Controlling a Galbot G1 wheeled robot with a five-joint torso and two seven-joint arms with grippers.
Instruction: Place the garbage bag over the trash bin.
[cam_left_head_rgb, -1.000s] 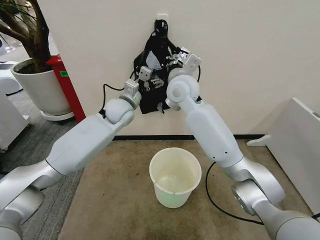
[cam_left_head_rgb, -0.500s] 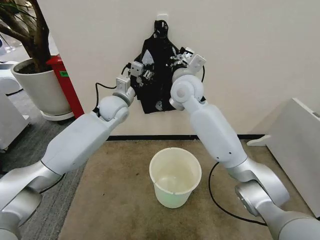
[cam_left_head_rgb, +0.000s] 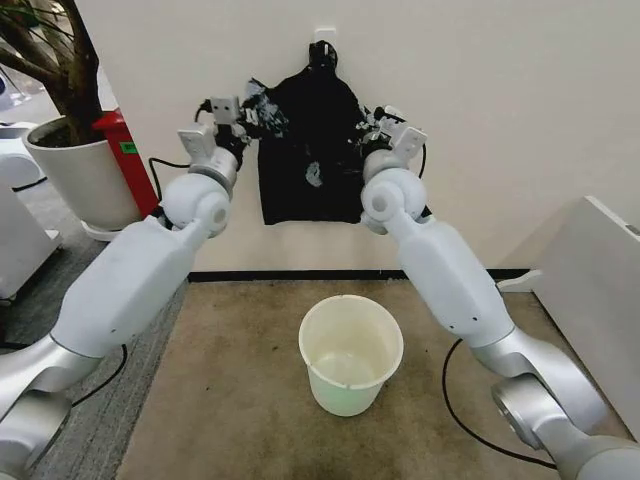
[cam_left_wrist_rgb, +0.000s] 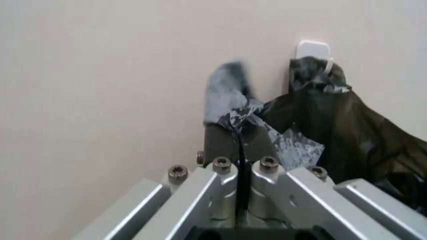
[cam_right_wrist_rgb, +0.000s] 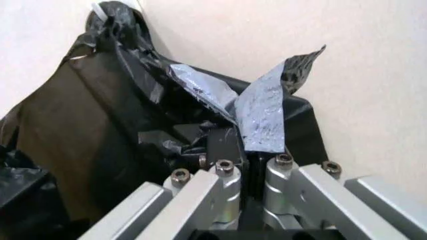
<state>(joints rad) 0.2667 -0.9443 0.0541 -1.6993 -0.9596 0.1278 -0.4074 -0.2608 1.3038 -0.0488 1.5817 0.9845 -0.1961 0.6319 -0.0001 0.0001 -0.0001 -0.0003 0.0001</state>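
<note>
Wall behind — garbage bag (cam_left_head_rgb: 308, 150) stretched between left claw (cam_left_head_rgb: 250, 112) and right claw (cam_left_head_rgb: 372, 130), both pinching its corners.

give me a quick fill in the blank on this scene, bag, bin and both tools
1. The garbage bag hangs from a hook on the ____.
2. The left tool and the right tool each pinch the black ____.
3. The trash bin stands on the ____ below the bag.
4. The trash bin is ____ inside.

Missing words: wall; bag; floor; empty
</note>
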